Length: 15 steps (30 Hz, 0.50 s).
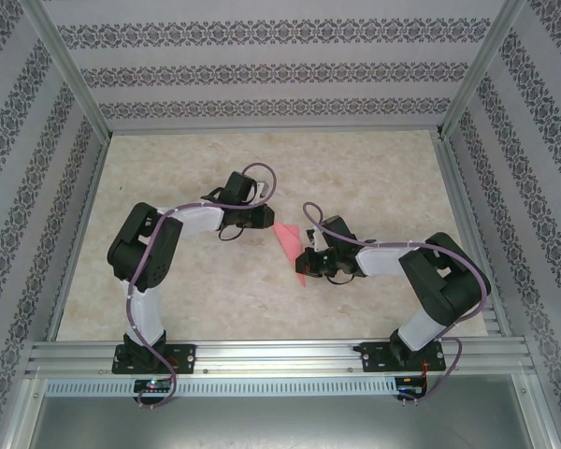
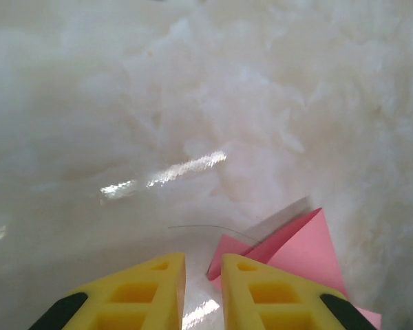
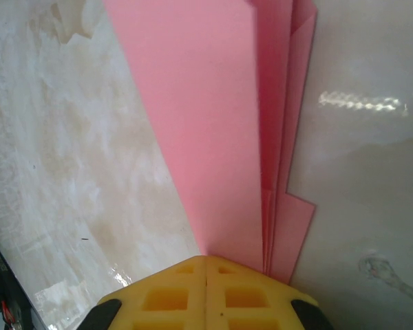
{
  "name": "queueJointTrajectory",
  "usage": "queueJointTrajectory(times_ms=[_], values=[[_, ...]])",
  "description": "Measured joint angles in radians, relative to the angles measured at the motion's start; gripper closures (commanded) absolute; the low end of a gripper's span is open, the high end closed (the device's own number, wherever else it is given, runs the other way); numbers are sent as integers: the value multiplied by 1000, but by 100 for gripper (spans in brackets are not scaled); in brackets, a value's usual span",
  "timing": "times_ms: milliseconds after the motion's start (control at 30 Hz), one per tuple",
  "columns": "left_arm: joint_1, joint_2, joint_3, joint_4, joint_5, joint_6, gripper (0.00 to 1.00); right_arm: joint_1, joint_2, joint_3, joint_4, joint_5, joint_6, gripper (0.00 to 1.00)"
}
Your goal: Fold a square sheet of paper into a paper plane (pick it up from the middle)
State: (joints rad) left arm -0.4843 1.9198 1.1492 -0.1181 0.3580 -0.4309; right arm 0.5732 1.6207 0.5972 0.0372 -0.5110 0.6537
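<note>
Right now the pale marble-patterned table (image 1: 374, 168) is carrying everything, and I am working around its middle, well apart from every edge. The black-and-white left arm (image 1: 182, 220) is reaching in from the left side and the matching right arm (image 1: 393, 257) from the right. Their wrists are facing each other across the paper plane (image 1: 290, 245), a slim pink-red dart of thin folded paper lying flat.

The right gripper (image 3: 206, 265) is sitting fully closed, its yellow foam fingers (image 3: 165, 295) pressing down on the nearer end of the stacked layers. The left gripper (image 2: 203, 265) is standing only slightly parted, with bare table showing in the gap. It is holding nothing, and the farther pointed end is lying just beside one finger; I cannot tell whether they are touching.

I am judging this as a creasing step. To do it well, I am planning on leaving the right gripper as the anchor so the layers are not fanning apart. The left fingers should be coming down low and slowly along the fold line, because thin paper on a glossy top is likely to slide.
</note>
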Motion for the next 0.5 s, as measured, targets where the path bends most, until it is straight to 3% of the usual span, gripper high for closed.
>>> queueJointTrajectory(times_ms=[200, 500], values=[[-26, -150, -148, 134, 82, -88, 78, 0, -9, -6, -8, 0, 20, 100], [-159, -122, -270, 269, 162, -213, 83, 0, -19, -16, -14, 1, 37, 100]])
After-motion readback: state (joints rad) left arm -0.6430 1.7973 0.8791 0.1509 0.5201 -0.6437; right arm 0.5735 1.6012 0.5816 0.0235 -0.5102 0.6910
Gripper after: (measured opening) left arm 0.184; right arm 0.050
